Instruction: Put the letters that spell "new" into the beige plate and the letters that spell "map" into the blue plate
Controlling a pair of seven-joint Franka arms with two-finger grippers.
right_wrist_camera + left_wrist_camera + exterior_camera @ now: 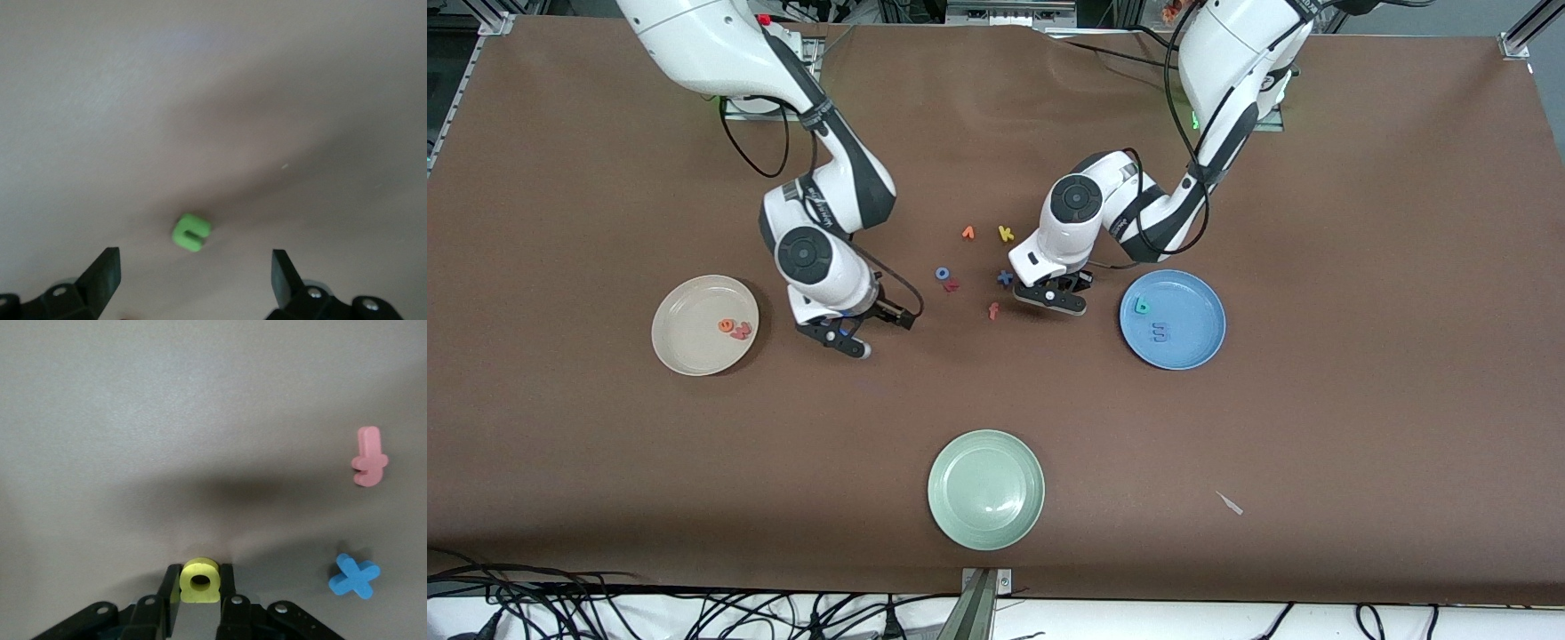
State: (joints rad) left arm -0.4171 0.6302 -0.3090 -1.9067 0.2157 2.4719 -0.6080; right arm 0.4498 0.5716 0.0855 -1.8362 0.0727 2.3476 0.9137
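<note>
My left gripper is low over the table, between the blue x and the blue plate. In the left wrist view this gripper is shut on the yellow a. A teal p and a blue m lie in the blue plate. The beige plate holds the orange e and the pinkish-red w. My right gripper hangs beside the beige plate. In the right wrist view it stands open above the green n, not touching it.
Loose letters lie mid-table: an orange one, yellow k, blue o touching a red letter, and pink f. A pale green plate sits nearer the front camera. A small scrap lies near it.
</note>
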